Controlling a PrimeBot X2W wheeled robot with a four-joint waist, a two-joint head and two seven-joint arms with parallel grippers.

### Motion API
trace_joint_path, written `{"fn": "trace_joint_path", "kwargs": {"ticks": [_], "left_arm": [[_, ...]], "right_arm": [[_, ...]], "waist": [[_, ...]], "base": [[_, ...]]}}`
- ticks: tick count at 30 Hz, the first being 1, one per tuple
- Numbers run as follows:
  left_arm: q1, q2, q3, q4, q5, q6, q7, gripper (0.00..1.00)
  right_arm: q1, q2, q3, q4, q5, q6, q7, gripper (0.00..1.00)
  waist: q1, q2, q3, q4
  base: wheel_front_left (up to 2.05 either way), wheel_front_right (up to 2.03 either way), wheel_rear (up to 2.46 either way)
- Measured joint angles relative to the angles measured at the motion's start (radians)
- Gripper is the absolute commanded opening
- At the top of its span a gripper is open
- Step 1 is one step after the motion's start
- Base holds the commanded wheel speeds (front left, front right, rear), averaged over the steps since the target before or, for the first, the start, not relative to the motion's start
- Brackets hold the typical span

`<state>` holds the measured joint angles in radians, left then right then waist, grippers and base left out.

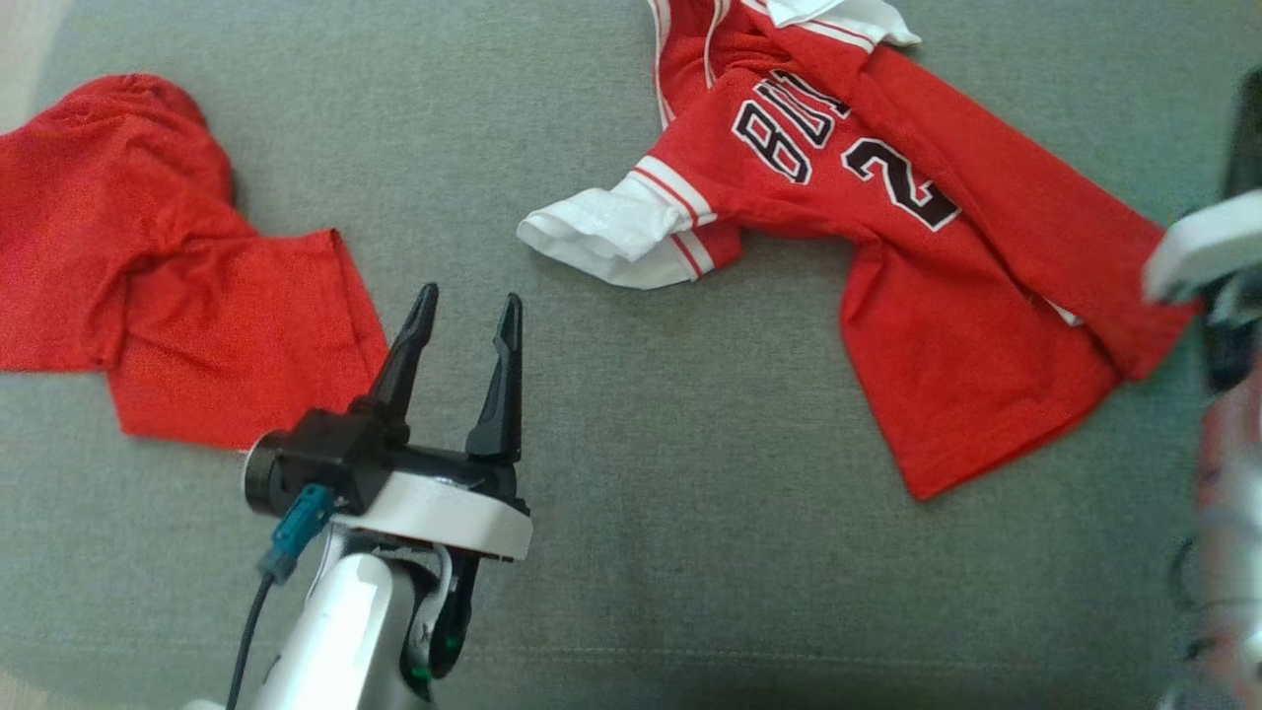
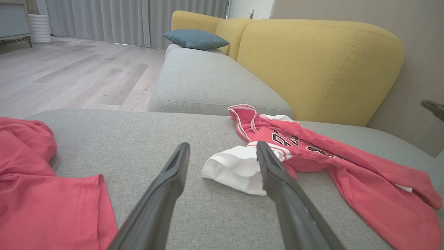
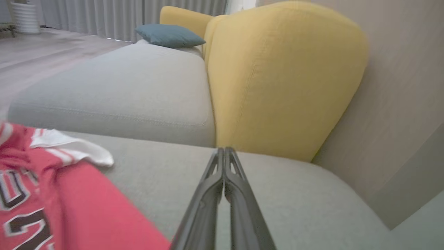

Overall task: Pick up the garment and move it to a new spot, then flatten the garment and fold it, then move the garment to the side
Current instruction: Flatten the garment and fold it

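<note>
On woven cushion (image 1: 631,394), crumpled mesh jersey (image 1: 937,256)

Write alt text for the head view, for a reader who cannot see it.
A crumpled red basketball jersey with white sleeves lies at the upper right of a grey sofa cushion, and a plain red garment lies at the left. The left gripper points up between them, its jaws open.

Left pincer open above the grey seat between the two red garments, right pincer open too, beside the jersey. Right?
No: the right pincer is shut, not open; the right wrist view shows its fingers pressed together, beside the jersey. The left pincer is open above the grey seat, between the plain red garment and the jersey, as you said.
</note>
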<state>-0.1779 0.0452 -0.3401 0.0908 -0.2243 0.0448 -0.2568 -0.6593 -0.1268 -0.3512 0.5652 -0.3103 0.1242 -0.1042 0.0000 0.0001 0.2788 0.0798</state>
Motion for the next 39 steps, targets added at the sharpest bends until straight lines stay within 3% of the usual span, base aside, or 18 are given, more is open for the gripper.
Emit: {"fn": "trace_joint_path", "kwargs": {"ticks": [5,9,17,18,19,20,28,35,39], "left_arm": [[-0.010,0.000,-0.004,0.000,-0.007,0.001,0.000,1.00],[-0.016,0.000,-0.006,-0.001,-0.007,0.000,0.000,1.00],[-0.020,0.000,-0.024,0.000,-0.018,0.003,0.000,1.00],[-0.020,0.000,-0.025,0.000,-0.018,0.009,0.000,1.00],[-0.020,0.000,-0.024,0.000,-0.018,0.010,0.000,1.00],[-0.019,0.000,-0.023,0.000,-0.018,0.010,0.000,1.00],[-0.007,0.000,0.011,-0.004,-0.004,0.009,0.000,1.00],[-0.004,0.000,0.034,-0.011,0.014,-0.001,0.000,1.00],[0.013,0.000,0.047,-0.010,0.021,-0.002,0.000,1.00]], "right_arm": [[-0.082,-0.117,-0.001,0.008,-0.027,0.000,0.062,0.00],[-0.138,-0.166,0.010,0.043,-0.043,0.000,0.085,0.00],[-0.195,-0.185,-0.002,0.127,-0.056,0.000,0.064,0.00],[-0.191,-0.170,-0.007,0.133,-0.051,0.000,0.047,0.47],[-0.188,-0.154,-0.009,0.138,-0.045,0.000,0.024,0.47],[-0.185,-0.135,-0.009,0.143,-0.034,0.000,0.002,1.00],[-0.028,0.023,0.097,0.131,0.137,0.000,-0.126,1.00],[0.183,0.058,0.231,-0.037,0.307,0.000,-0.144,1.00],[0.331,0.063,0.299,-0.123,0.349,0.000,-0.144,1.00]], "waist": [[0.0000,0.0000,0.008,0.028],[0.0000,0.0000,0.020,0.052],[0.0000,0.0000,0.029,0.090],[0.0000,0.0000,0.022,0.091],[0.0000,0.0000,0.015,0.090],[0.0000,0.0000,0.007,0.089],[0.0000,0.0000,-0.071,0.040],[0.0000,0.0000,-0.132,-0.016],[0.0000,0.0000,-0.152,-0.048]], "base": [[0.00,0.00,0.00],[0.00,0.00,0.00],[0.00,0.00,0.00],[0.00,0.00,0.00],[0.00,0.00,0.00],[0.00,0.00,0.00],[0.00,0.00,0.00],[0.00,0.00,0.00],[0.00,0.00,0.00]]}}
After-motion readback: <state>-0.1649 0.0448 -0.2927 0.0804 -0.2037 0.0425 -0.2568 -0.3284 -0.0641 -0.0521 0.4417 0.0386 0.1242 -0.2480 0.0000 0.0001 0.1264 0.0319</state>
